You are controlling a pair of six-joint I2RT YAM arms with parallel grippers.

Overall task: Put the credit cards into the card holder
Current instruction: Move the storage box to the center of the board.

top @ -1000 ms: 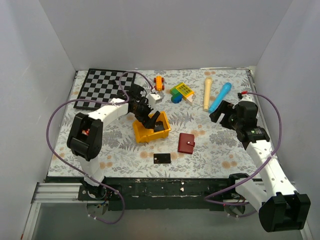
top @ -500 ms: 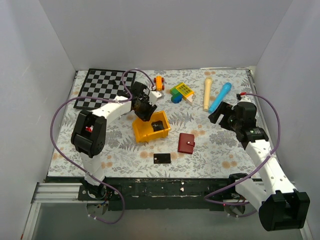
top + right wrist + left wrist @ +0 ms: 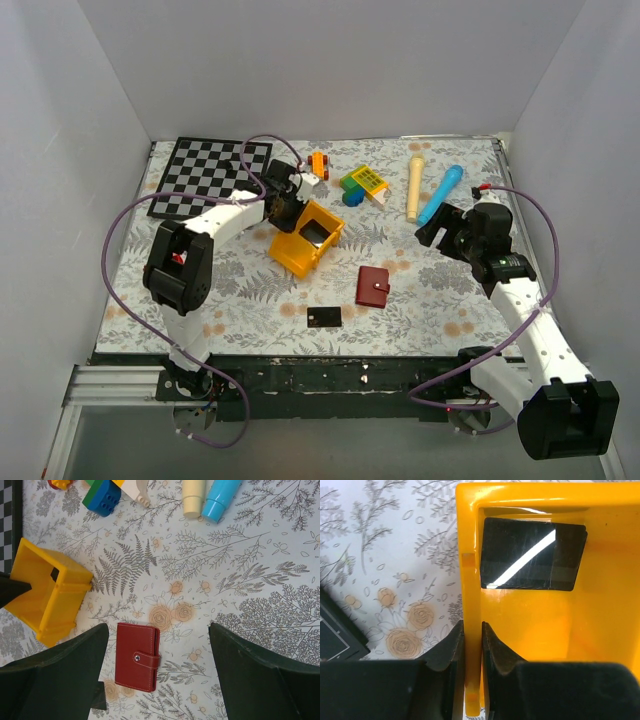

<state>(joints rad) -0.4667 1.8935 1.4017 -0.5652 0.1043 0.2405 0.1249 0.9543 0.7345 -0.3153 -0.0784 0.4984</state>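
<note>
Card holder (image 3: 373, 286) shut, unfilled: one credit card (image 3: 324, 317) lies front-left of it, a second card (image 3: 532, 555) in the yellow bin (image 3: 470, 580) to its left, wall grasped by the left claw (image 3: 471, 632); right claw (image 3: 157, 630) released nearby.

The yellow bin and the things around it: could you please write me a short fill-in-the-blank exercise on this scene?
1. The left gripper is shut on a wall of the ____ bin.
2. One credit card lies ____ that bin.
3. The right gripper is ____, not shut, and holds nothing.
Missing words: yellow; inside; open.
</note>
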